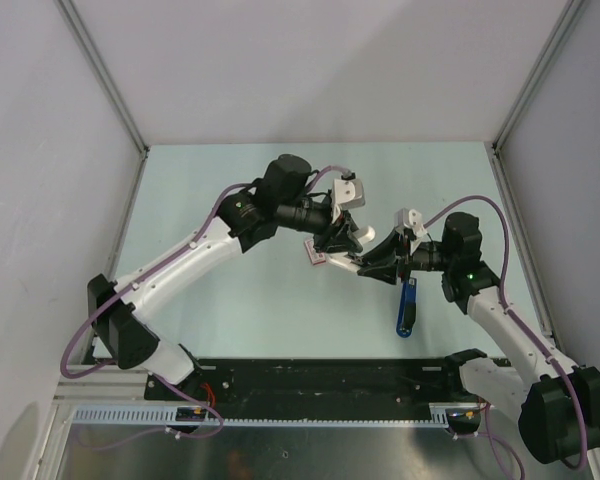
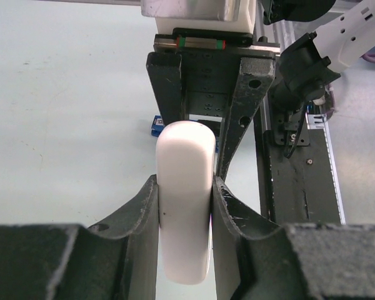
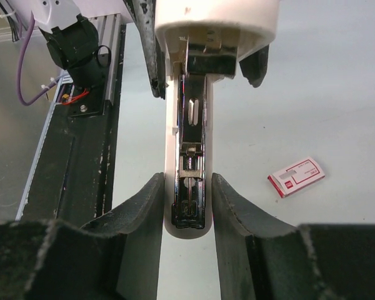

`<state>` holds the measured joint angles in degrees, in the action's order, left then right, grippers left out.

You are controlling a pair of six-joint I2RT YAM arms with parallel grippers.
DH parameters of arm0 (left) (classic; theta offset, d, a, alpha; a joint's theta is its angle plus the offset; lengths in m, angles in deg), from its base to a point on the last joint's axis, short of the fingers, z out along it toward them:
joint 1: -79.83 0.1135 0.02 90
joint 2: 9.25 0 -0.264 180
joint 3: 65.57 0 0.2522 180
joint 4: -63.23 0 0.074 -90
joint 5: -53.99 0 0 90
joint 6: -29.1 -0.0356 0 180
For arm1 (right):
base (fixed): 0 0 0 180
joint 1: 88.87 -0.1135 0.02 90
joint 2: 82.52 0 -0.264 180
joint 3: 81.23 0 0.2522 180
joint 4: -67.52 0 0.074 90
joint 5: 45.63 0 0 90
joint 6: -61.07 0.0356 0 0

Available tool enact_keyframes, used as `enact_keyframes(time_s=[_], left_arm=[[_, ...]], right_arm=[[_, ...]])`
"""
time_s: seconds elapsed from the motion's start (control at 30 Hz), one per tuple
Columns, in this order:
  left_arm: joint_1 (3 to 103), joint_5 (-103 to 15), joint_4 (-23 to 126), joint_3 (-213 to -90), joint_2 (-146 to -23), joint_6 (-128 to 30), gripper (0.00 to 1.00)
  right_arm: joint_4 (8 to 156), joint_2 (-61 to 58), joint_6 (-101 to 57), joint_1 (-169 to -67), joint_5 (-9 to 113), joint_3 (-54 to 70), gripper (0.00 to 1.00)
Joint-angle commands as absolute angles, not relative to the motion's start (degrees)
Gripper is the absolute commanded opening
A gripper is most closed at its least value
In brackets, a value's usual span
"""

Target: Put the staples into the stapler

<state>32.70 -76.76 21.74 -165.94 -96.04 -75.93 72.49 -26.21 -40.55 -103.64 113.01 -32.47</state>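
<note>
Steel channel exposed: white stapler held by both arms over mid-table.
left gripper clamped tight on its rounded white end. right gripper narrow, fingers against both sides of the opened body, channel facing its camera. Pink-and-white staple box lies flat on the table below the grippers. blue stapler lies nearer, right of centre, beside the right arm, ungripped.

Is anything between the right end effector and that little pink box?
Yes: a white stapler, held by the left end effector, sits between the fingers of the right end effector. Nothing else shows toward the box.
</note>
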Motion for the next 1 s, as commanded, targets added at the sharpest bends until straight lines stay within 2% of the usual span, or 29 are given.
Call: enact_keyframes(time_s=[0.0,0.27,0.97], left_arm=[[32.4,-78.2,23.7,-170.6,-94.5,-72.6,0.0],[33.2,-78.2,23.8,-173.2,-94.1,-70.6,0.0],[39.4,-84.7,32.6,-171.1,-91.7,-59.1,0.0]], right_arm=[[72.0,-25.9,-40.8,-103.8,114.1,-33.8,0.17],[71.5,-25.4,-40.5,-104.5,114.5,-34.1,0.1],[68.4,-24.6,-37.2,-105.8,115.2,-34.9,0.04]])
